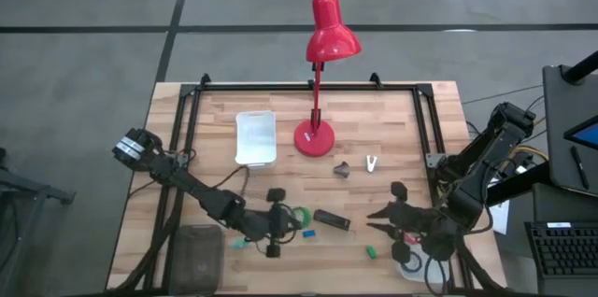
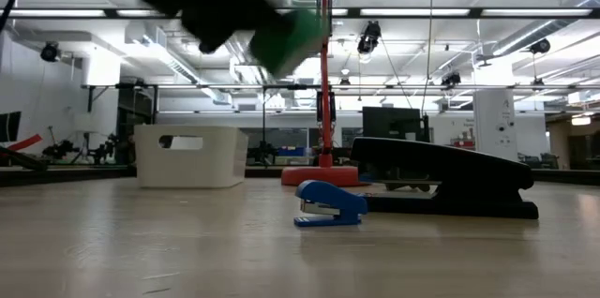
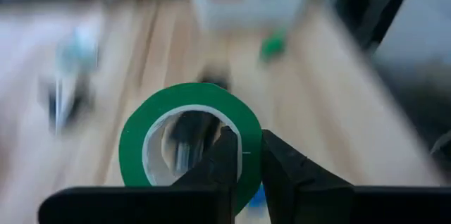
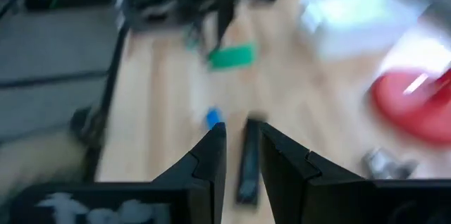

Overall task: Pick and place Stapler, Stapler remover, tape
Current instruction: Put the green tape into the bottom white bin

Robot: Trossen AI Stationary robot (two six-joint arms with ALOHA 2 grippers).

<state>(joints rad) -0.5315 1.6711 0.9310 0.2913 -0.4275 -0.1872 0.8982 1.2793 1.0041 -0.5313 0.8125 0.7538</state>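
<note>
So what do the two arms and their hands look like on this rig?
Both are dark, near-black jointed arms. The left arm has a round silvery cap at its base end, the right arm bulky black joint housings with cabling nearby. Each hand, left hand and right hand, has two flat, angular black fingers.

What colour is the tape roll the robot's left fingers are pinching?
Green, with a pale inner core. The tape roll shows best in the left wrist view.
</note>
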